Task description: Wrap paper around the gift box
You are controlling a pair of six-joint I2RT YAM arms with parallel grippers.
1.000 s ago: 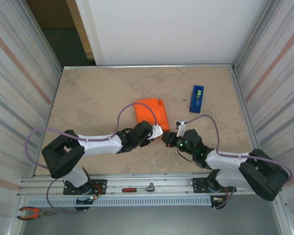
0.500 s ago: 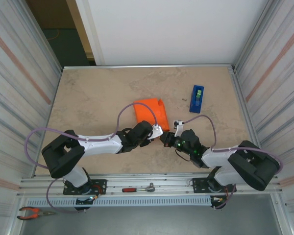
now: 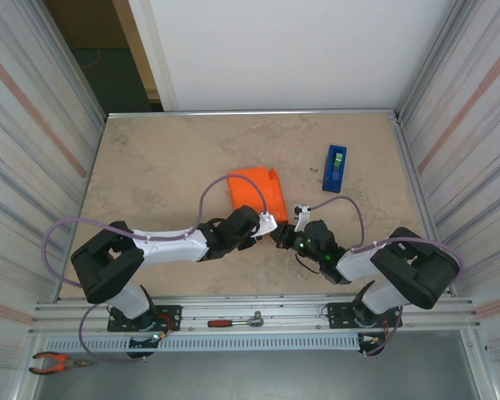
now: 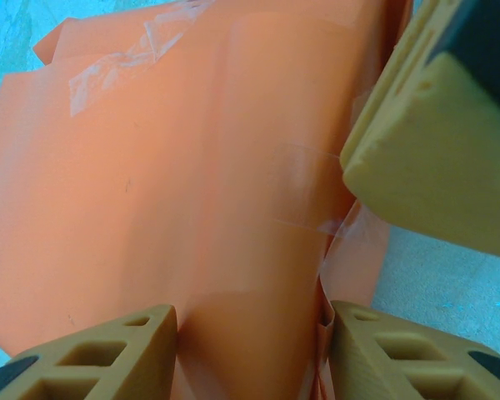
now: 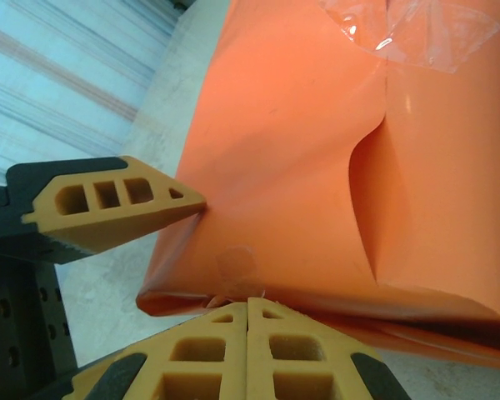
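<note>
Lying mid-frame on the table (image 3: 150, 167), the paper (image 3: 252, 192) is a folded, taped bundle. Left gripper (image 4: 250, 321) jaws are spread astride its lower-right edge; right gripper (image 5: 248, 304) jaws are pressed together, tips touching that edge.

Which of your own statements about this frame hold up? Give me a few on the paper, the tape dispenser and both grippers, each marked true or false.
1. Strips of clear tape are stuck on the bright orange sheet of paper. True.
2. The narrow blue tape dispenser rests on top of the paper. False: it lies on the table to the right of the paper, apart from it.
3. The right gripper is wide open. False: its fingers are pressed together at the paper's edge.
4. The left gripper has its fingers apart, with orange paper between them. True.
</note>
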